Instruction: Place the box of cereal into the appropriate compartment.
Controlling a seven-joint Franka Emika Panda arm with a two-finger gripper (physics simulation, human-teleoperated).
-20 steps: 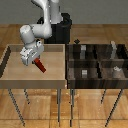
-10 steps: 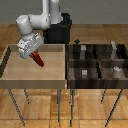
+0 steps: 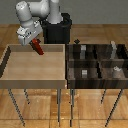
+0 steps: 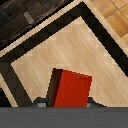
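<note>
Now we see our gripper (image 3: 36,44) with jaws closed on the box of cereal (image 4: 71,89), a small flat bright red box with a darker red-brown side, tilted, held aloft over the light tan tray (image 3: 10,80), well apart from the dark four-part bin (image 3: 95,80).

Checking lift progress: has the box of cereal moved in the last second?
Yes. The box of cereal, held by the gripper, has risen above the light tan tray floor, toward its back rim.

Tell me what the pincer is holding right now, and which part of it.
The pincer holds the small red cereal box by its upper end, above the tan tray. The rest of the box hangs free below.
</note>
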